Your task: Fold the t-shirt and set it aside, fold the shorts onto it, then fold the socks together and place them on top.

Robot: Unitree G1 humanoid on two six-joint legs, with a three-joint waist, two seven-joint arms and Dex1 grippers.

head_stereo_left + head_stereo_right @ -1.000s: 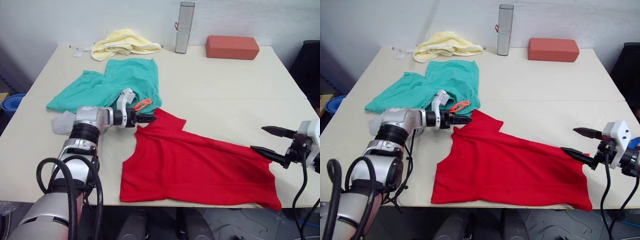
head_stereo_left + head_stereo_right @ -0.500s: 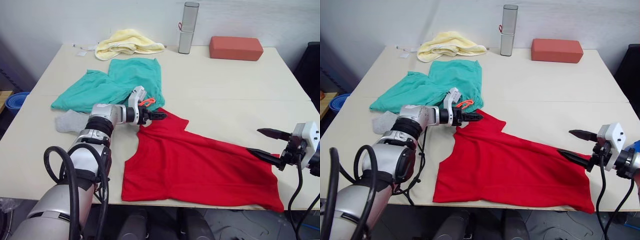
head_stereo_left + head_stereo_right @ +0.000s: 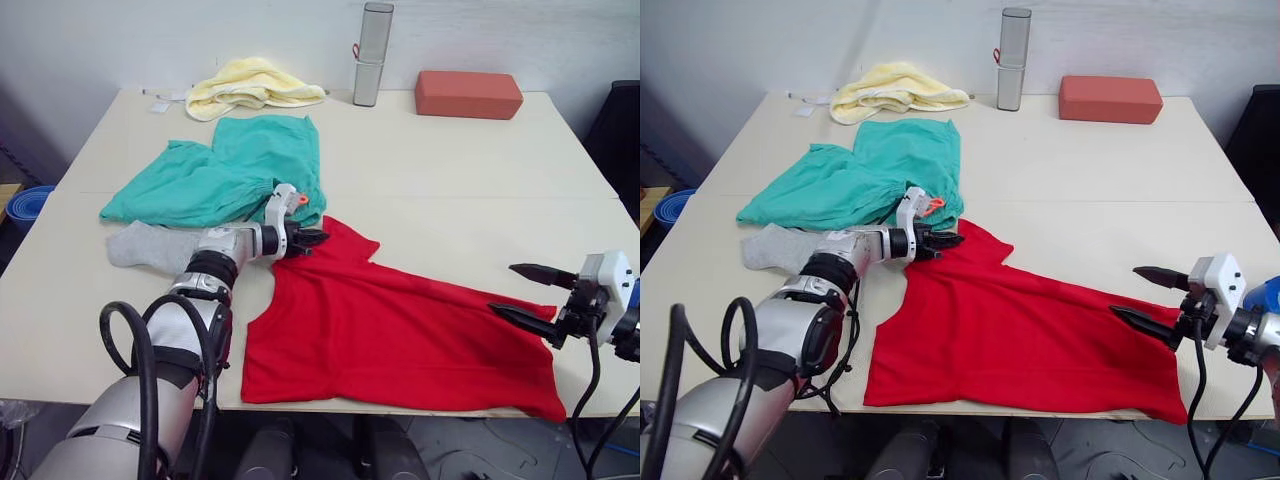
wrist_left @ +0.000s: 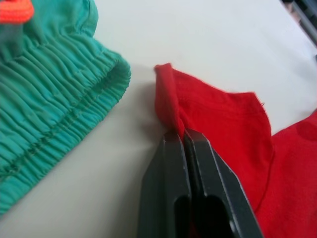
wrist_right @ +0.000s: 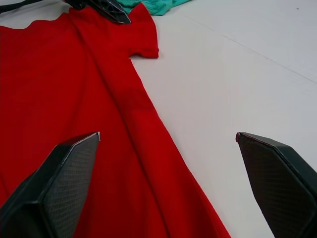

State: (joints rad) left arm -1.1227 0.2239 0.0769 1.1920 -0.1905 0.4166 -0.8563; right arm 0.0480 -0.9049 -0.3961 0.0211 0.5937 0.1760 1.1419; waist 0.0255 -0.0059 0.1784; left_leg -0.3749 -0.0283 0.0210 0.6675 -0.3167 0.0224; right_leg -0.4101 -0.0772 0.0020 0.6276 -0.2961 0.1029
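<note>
The left gripper (image 3: 305,240) has closed on the shoulder edge of the t-shirt (image 3: 400,330); one second ago it lay at the same corner with its tips near the cloth, and the wrist view now shows the two black fingers (image 4: 171,163) pressed together with a raised ridge of red fabric caught at their tips. The left arm has also shifted slightly to the right over that second, and the pinch sits just beside the teal waistband and its orange drawstring loop (image 3: 301,199), though the two garments remain apart with bare table (image 3: 450,170) between them there. The right gripper (image 3: 1155,300) has changed little: its fingers stand wide apart and empty, hovering just over the hem-side corner of the t-shirt near the table's right edge, gripping nothing. The t-shirt itself lies flat with its near side folded in, across the near middle of the table, running from the left gripper's pinch to the right gripper. A grey sock (image 3: 150,247) lies beside the left forearm, below the shorts; whether a second sock lies with it cannot be told. The yellow towel (image 3: 250,85), a grey cylinder (image 3: 370,55) and a red block (image 3: 468,94) sit along the far edge, away from the work. Judgement: the first grasp for the next fold is secured, the second is outstanding, and only the near side has yet been folded in, so the task is at an early stage.
</note>
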